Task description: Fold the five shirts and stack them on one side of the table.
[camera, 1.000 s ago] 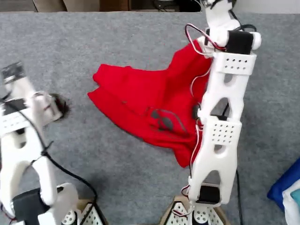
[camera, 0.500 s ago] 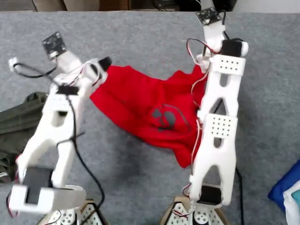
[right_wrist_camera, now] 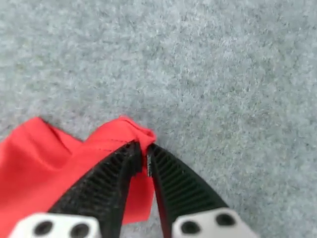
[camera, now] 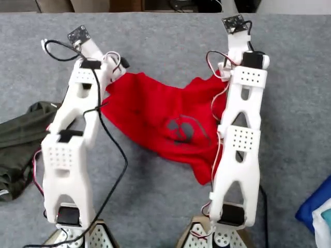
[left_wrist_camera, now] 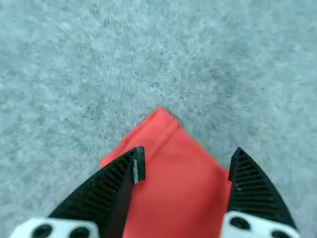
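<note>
- The green shirt lies crumpled at the table's 9 o'clock edge, partly cut off by the view and just beside the left arm
- The left arm stretches from its base at 7 o'clock up toward 11 o'clock and ends at the 10 o'clock corner of the red shirt
- The left gripper has its jaws spread wide, one on each side of that corner, and the hemmed tip pokes out between them onto the grey table; I cannot tell whether the tips touch the cloth
- The red shirt sits rumpled mid-table between the two arms, with a dark print facing up near its middle and a flap trailing toward 5 o'clock
- The right arm runs from its base at 5 o'clock toward 1 o'clock, over the red shirt's 3 o'clock edge
- The right gripper has its jaws pinched narrow on a small fold of the red shirt's edge, and the cloth bunches just past the tips
- A blue cloth shows at the 4 o'clock edge, well apart from the red shirt
</note>
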Available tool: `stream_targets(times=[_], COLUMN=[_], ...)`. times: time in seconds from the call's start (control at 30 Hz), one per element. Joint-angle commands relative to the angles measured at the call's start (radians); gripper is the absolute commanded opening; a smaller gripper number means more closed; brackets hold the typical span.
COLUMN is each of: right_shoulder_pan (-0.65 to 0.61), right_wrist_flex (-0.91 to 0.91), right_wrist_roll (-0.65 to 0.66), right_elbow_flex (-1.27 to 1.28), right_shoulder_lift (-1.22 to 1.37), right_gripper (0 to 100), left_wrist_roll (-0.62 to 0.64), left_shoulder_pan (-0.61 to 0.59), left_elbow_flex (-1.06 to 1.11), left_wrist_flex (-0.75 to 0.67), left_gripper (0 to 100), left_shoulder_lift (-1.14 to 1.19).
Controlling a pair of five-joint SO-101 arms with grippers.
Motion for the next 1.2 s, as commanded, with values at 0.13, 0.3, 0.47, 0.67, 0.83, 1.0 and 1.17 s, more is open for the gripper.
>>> stream_targets(times=[0.13,0.3,0.47,0.67,0.83,1.0,1.17], right_shoulder_pan=[0.016,0.018,0.018,0.018,0.018,0.025,0.028], right_wrist_flex=[-0.044,-0.046,-0.046,-0.046,-0.041,-0.038,-0.038], right_wrist_roll=[-0.009,-0.006,-0.003,-0.003,-0.005,-0.009,-0.009], right_elbow_flex=[-0.008,-0.008,-0.01,-0.01,-0.01,-0.008,-0.008], right_shoulder_lift=[-0.004,-0.002,-0.002,-0.001,-0.001,0.001,0.001], right_gripper=[0.4,0.4,0.4,0.4,0.4,0.4,0.4], left_wrist_roll=[0.002,0.0,0.0,-0.057,-0.071,-0.071,-0.071], left_shoulder_pan=[-0.038,-0.035,-0.038,-0.052,-0.06,-0.058,-0.052], left_elbow_flex=[-0.496,-0.701,-0.848,-0.898,-0.896,-0.882,-0.85], left_wrist_flex=[0.203,0.265,0.316,0.387,0.404,0.365,0.324], left_gripper=[28,28,28,21,18,14,14], left_shoulder_lift=[0.228,0.374,0.466,0.501,0.506,0.507,0.507])
